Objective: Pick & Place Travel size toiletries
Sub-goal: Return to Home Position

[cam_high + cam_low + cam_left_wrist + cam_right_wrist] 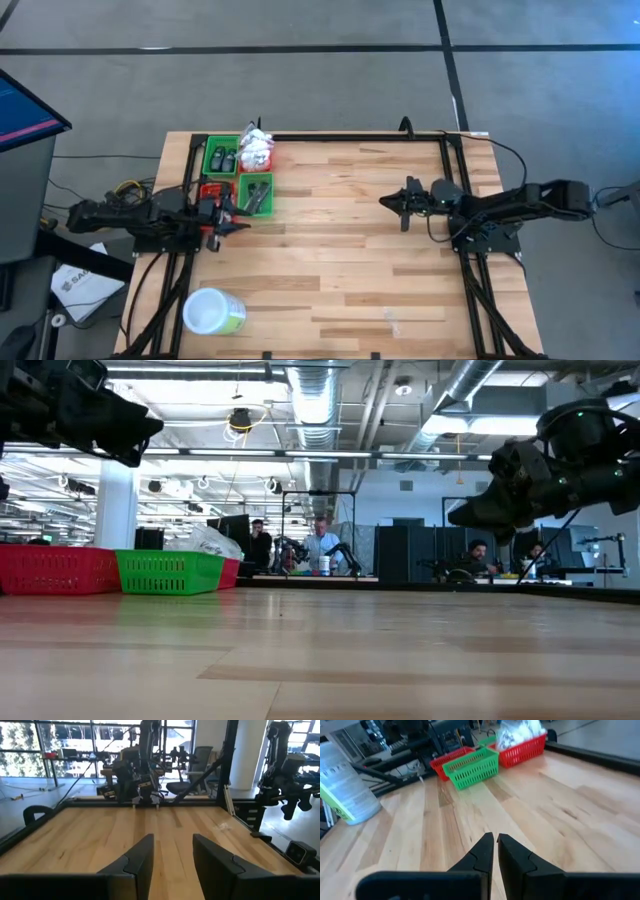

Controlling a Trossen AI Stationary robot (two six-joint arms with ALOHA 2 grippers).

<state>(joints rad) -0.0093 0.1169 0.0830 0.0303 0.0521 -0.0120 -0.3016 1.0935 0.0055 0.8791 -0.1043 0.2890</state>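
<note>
Left gripper (236, 220): the high view places it at the table's left side, just beside the front green bin (257, 194). Its wrist view alone shows the two fingers (145, 856) spread apart with bare wood between them, holding nothing.
Left arm in the low view: only a dark mass at the upper left, with the claw not readable.
Bins: four stand in a block at the far left corner of the table.
Back green bin (221, 158): dark bottles (222, 159) lie inside, seen only from above.
Front red bin (212, 189): partly under the left arm, so its contents cannot be told.
Front green bin: dark slim things (258, 190) lie in it. The low view shows only its mesh wall.
Back red bin (262, 160): white packets (257, 148) are heaped above its rim. The low and right wrist views show the heap from the side.
White tub (212, 312): white-lidded, at the near left edge, well apart from the bins.
Right gripper (390, 201): above open wood right of the table's centre, pointing toward the bins and raised off the table in the low view. Its wrist view shows the fingertips (484, 845) pressed almost together, empty.
Room: people sit at desks beyond the table, seen only in the low view.
</note>
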